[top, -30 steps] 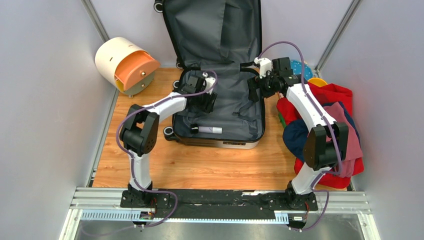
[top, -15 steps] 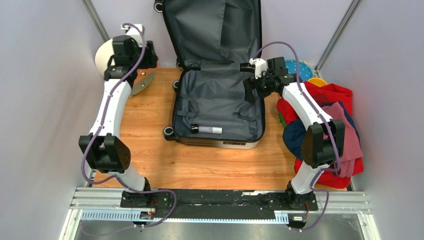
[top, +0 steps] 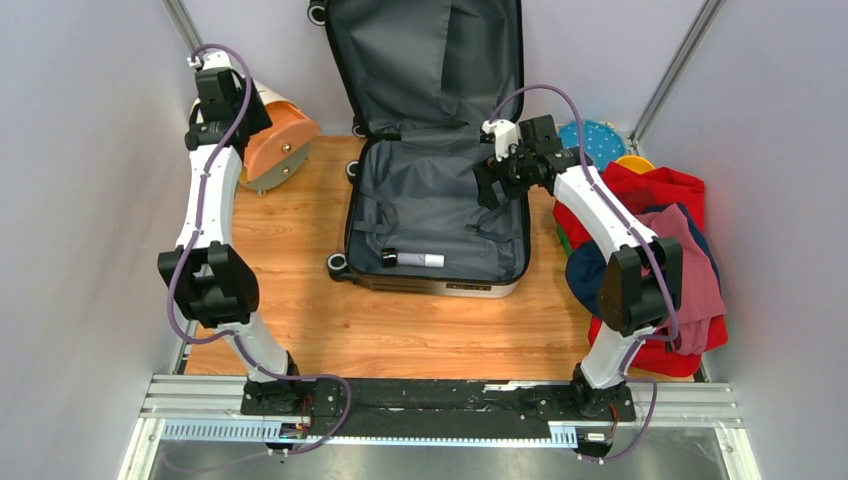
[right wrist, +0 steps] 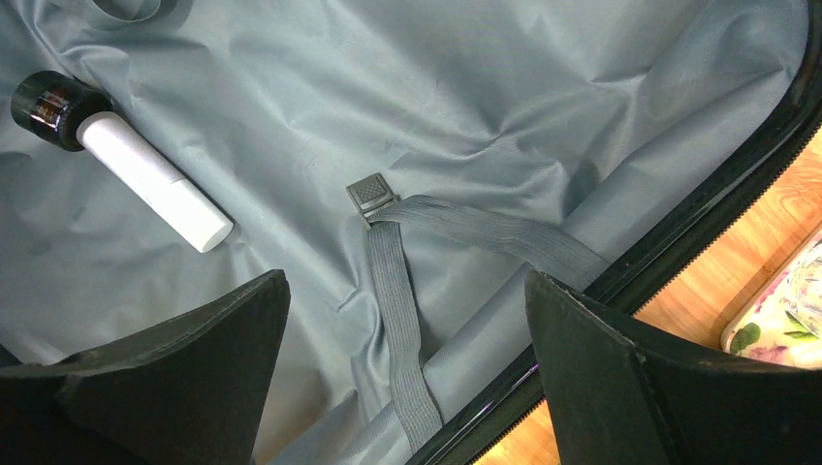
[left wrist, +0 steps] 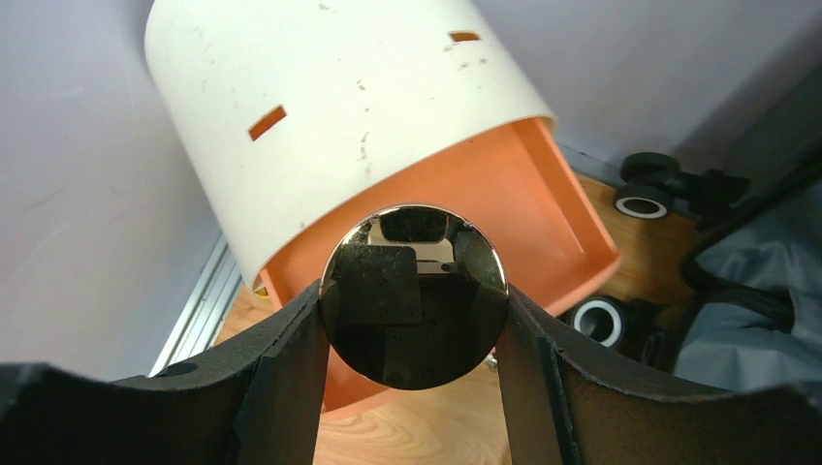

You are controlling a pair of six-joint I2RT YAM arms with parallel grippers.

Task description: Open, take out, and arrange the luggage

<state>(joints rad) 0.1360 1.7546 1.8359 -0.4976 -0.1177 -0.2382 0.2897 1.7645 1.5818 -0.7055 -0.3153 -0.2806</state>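
The luggage [top: 440, 200] lies open in the middle of the table, its lid leaning on the back wall, grey lining [right wrist: 436, 116] showing. A white tube with a black cap [top: 412, 259] [right wrist: 145, 179] rests inside near the front. My left gripper [top: 232, 108] [left wrist: 412, 291] is at the back left, shut on a shiny dark round disc [left wrist: 414, 325] just above the open orange drawer [left wrist: 523, 213] of the cream round box [left wrist: 320, 107]. Over the right inner side of the luggage my right gripper [top: 487, 185] [right wrist: 407, 281] hangs open and holds nothing.
A grey strap with a buckle [right wrist: 388, 252] lies on the lining under the right gripper. A pile of red, pink and blue clothes [top: 660, 240] fills the right side. A blue dotted item [top: 600, 135] and a yellow one [top: 635, 162] sit behind the pile.
My left arm has swung out of the luggage to the cream box at the back left, carrying the disc. The right gripper has drifted a little left over the luggage.
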